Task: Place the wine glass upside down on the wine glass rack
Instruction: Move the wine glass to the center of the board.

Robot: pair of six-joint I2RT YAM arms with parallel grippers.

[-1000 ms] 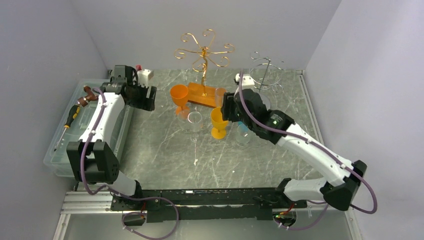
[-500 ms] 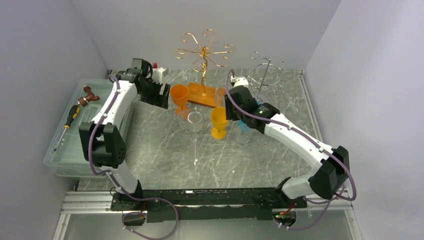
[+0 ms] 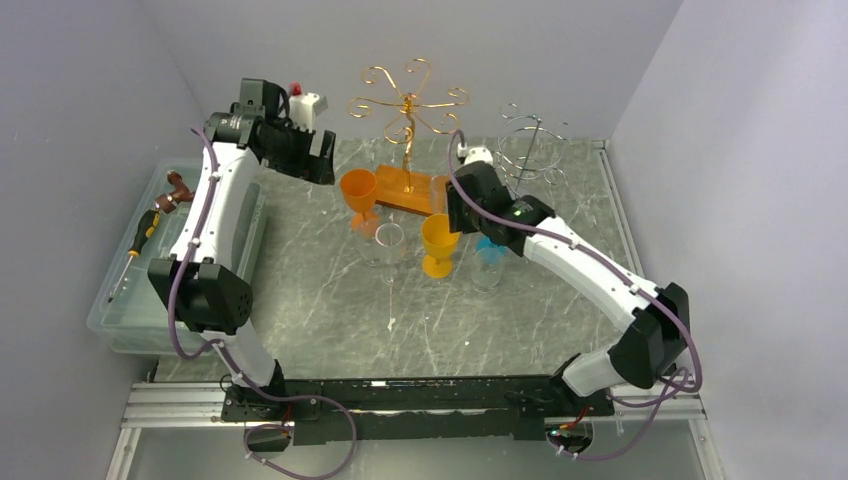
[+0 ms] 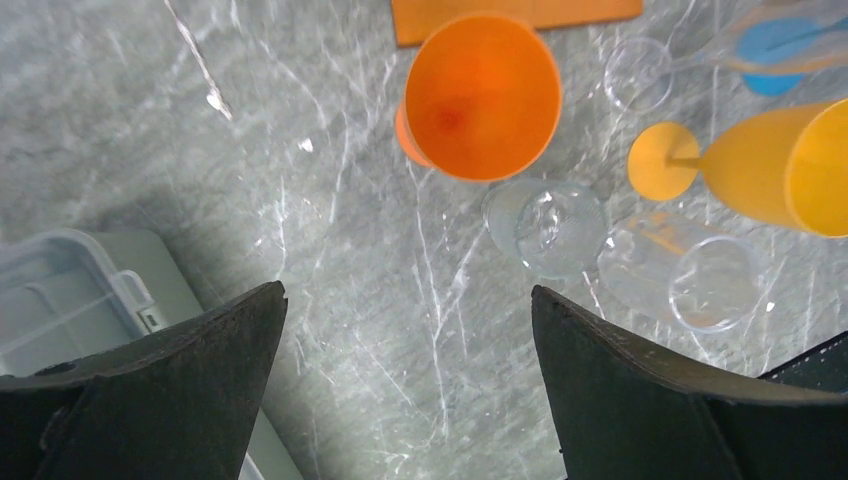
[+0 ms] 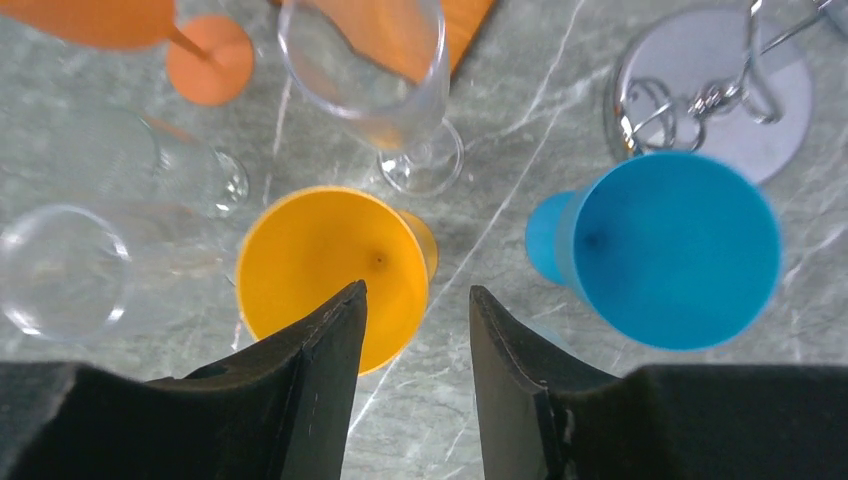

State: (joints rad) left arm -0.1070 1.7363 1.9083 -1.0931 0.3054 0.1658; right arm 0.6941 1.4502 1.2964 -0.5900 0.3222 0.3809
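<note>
The gold wire wine glass rack [image 3: 408,100] stands on an orange base [image 3: 405,192] at the back. Upright glasses stand before it: orange [image 3: 358,190], yellow [image 3: 438,242], blue [image 3: 487,250] and clear [image 3: 388,243]. My left gripper [image 3: 315,160] is open wide and empty, raised left of the orange glass [image 4: 482,95]; its jaws [image 4: 408,292] frame bare table, with a clear glass [image 4: 548,225] to their right. My right gripper [image 3: 455,215] is open and empty, and hovers [image 5: 417,290] above the gap between the yellow glass [image 5: 330,270] and the blue glass [image 5: 675,250].
A silver wire rack [image 3: 530,140] stands at the back right, its base [image 5: 715,90] beyond the blue glass. A clear flute [image 5: 375,70] stands behind the yellow glass. A clear plastic bin [image 3: 130,290] with tools sits at the left table edge.
My left arm has risen and swung its open gripper up and back towards the far left corner. My right gripper has come down above the yellow and blue glasses.
</note>
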